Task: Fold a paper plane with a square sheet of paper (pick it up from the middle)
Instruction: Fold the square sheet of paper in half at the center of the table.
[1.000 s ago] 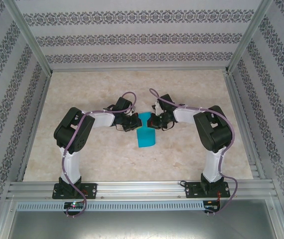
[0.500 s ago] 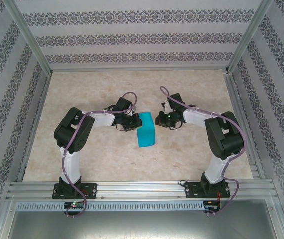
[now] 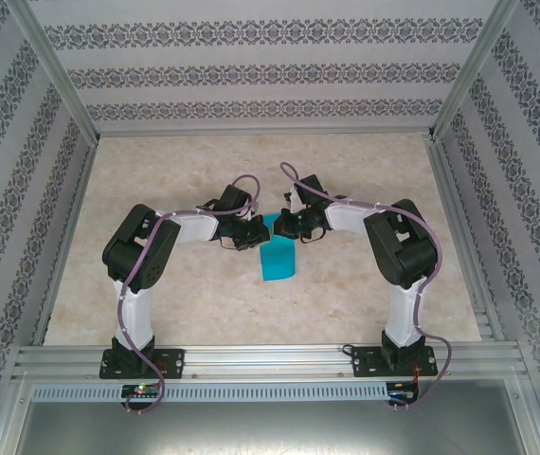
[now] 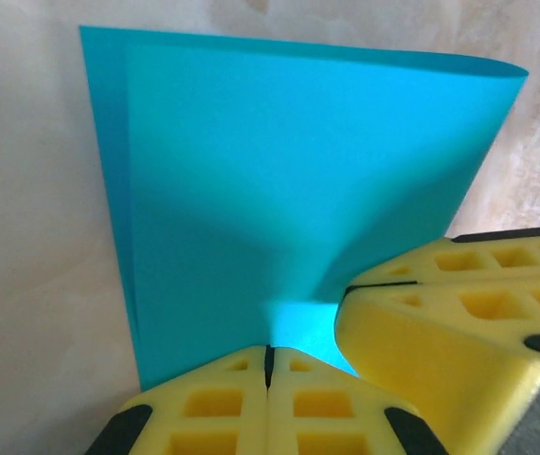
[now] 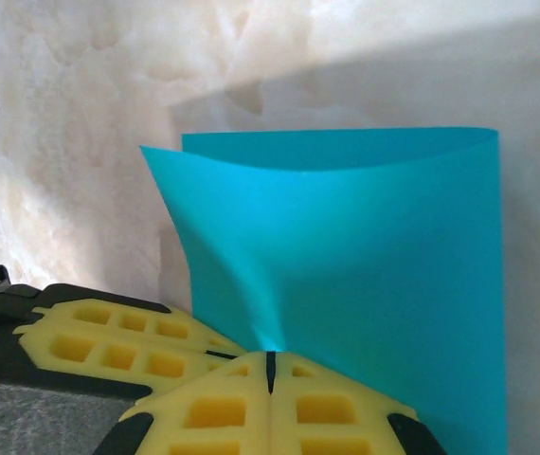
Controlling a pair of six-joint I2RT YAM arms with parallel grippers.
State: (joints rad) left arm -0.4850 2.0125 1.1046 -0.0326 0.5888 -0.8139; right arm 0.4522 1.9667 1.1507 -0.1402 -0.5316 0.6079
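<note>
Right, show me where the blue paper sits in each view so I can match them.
Top external: blue paper at the centre of the table, between the left gripper and right gripper.
Left wrist: across the upper middle, bottom edge pinched in the left gripper.
Right wrist: centre to right, pinched in the right gripper.
Shared landmark: the pinched edge where both pairs of yellow fingers meet.

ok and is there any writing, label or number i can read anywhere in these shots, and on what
None: no readable text anywhere.
The square sheet of paper is plain teal, the yellow left gripper and right gripper are unmarked, and the wallpaper carries only an ornamental pattern.
</note>
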